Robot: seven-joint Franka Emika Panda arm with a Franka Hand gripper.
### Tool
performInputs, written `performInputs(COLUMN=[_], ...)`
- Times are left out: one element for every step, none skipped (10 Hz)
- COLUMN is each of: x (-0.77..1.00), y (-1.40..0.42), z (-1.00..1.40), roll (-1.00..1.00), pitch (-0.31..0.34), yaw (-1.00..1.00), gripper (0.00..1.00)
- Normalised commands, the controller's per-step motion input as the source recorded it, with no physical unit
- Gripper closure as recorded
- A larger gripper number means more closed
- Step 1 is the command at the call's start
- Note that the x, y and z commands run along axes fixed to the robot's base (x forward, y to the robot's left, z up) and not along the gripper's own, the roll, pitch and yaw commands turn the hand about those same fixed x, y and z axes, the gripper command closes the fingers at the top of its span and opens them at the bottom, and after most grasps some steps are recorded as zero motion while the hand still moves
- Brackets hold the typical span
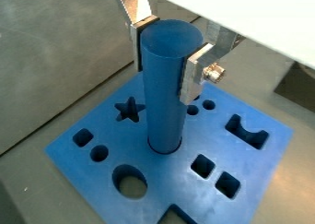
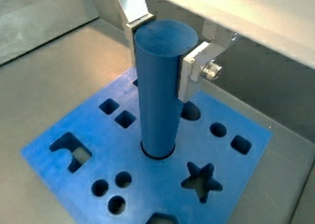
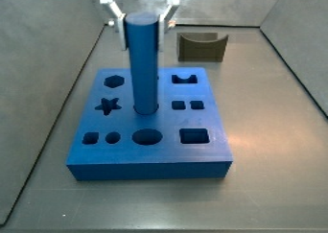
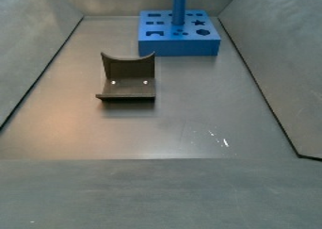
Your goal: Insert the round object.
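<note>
Grey tabletop carries your blue shape block; directly below your pincer, the blue cylinder it grips stands upright in a hole.

A smooth, dull grey metal floor fills the scene, with faint scuffs and a small bright glint of light towards the near right. Sloping grey metal side walls rise at left and right, meeting a grey back wall at the far end. The dark L-shaped fixture stands on the floor, left of centre.
</note>
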Motion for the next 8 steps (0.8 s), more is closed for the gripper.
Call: performInputs(x=[0.00, 0.08, 0.17, 0.13, 0.03, 0.03, 0.06, 0.00], y=[0.00, 0.00, 0.03, 0.23, 0.38, 0.41, 0.25, 0.00], z=[-0.59, -0.66, -0.60, -0.45, -0.33, -0.27, -0.12, 0.00], roll=[0.05, 0.08, 0.08, 0.08, 0.04, 0.03, 0.00, 0.00], pitch=[-0.006, -0.006, 0.000, 0.036, 0.049, 0.057, 0.053, 0.000], yaw=[-0.02, -0.03, -0.05, -0.16, -0.21, -0.21, -0.14, 0.00], gripper=[1.00, 1.00, 1.00, 1.00, 1.00, 1.00, 1.00, 1.00])
